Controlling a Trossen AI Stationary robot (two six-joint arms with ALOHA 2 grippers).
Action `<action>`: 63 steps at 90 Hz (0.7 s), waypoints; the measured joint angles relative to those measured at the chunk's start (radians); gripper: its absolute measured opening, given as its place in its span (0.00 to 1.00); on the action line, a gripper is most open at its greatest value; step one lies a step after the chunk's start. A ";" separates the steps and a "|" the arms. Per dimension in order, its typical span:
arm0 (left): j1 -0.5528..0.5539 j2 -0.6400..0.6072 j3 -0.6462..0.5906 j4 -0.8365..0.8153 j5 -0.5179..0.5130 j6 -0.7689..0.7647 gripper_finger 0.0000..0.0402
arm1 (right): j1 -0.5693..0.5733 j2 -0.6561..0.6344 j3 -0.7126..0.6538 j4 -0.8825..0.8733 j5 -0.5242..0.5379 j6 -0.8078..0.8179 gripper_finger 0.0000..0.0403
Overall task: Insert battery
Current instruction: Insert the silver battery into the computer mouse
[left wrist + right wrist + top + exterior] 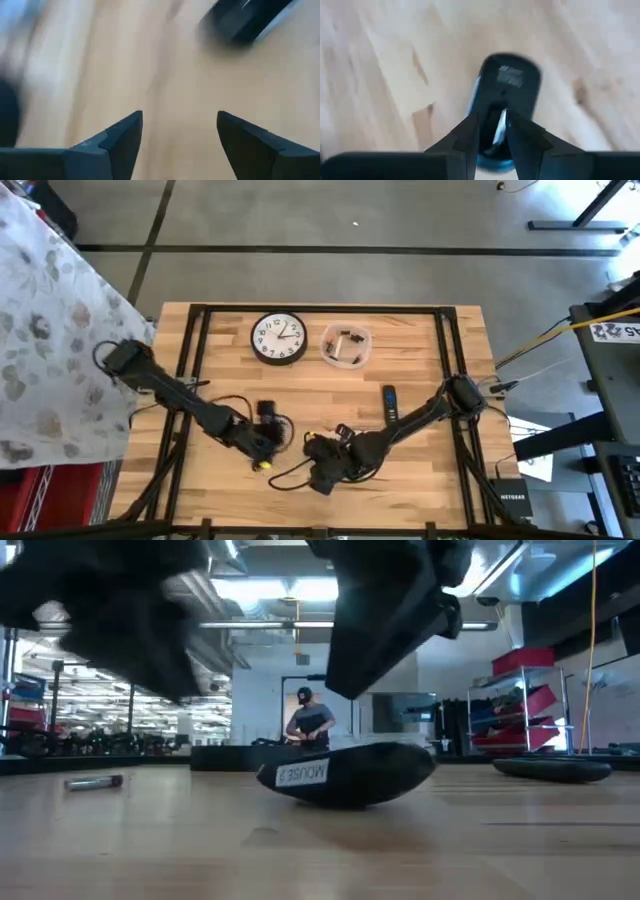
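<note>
- Nearest us in the low view, a black computer mouse (345, 772) lies belly-up on the wooden table (320, 850), its white sticker reading "MOUSE 2".
- Our right gripper (492, 131) hangs over the mouse, fingers empty above a silvery battery (499, 131).
- Our left gripper (177, 140) hovers beside it, jaws open and empty.
- A second battery (94, 782) lies apart on the table.

Glossy black plastic mouse (345, 774), pale wood table (320, 850).
</note>
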 joint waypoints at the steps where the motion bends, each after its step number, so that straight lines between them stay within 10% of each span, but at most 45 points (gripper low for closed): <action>1: 0.005 -0.005 0.000 -0.043 0.001 -0.029 0.58 | 0.000 0.000 0.000 0.002 0.007 -0.003 0.19; 15: 0.093 -0.016 -0.038 -0.435 0.043 -0.316 0.46 | -0.005 0.000 0.000 0.037 0.110 -0.049 0.19; 43: 0.170 -0.020 -0.247 -0.245 0.319 -0.379 0.07 | -0.007 0.000 0.000 0.096 0.136 -0.098 0.19; 63: 0.103 -0.017 -0.212 -0.274 0.360 -0.382 0.01 | -0.007 0.000 0.000 0.122 0.148 -0.099 0.19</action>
